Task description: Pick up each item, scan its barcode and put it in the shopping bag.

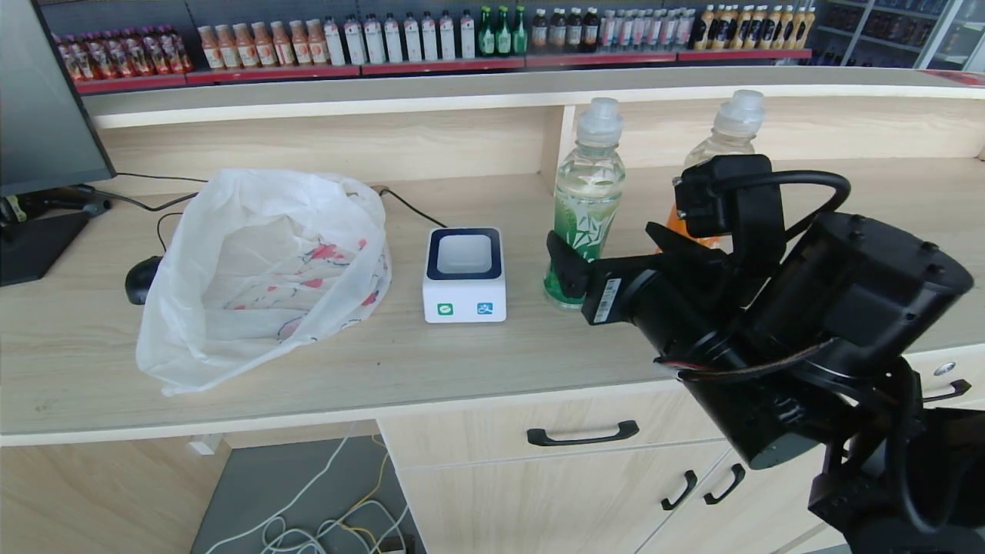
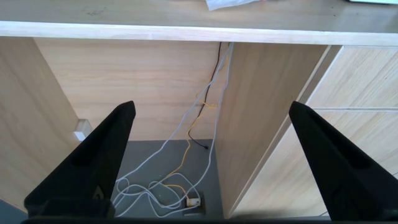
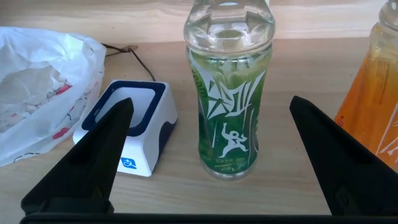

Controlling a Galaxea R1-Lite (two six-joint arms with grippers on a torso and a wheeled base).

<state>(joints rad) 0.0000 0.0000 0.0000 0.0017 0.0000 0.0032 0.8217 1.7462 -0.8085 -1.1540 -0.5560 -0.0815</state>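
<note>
Two bottles stand adjacent, centre-right; released right gripper (image 3: pixel 210 102), when grasping green bottle (image 1: pixel 586 208), may topple orange bottle (image 1: pixel 727 135).

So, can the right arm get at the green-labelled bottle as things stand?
Probably yes: the open right gripper faces the green-labelled bottle with nothing between; the scanner and orange bottle stand clear to either side.

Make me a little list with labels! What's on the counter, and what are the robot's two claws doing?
Bag: white plastic shopping bag, open, on the wooden counter
Scanner: white box scanner with dark blue top, right of the bag
Bottles: clear green-labelled bottle, upright by the scanner; orange-drink bottle farther right
Right gripper: open, facing the green-labelled bottle, holding nothing
Left gripper: open, below the counter's edge
</note>
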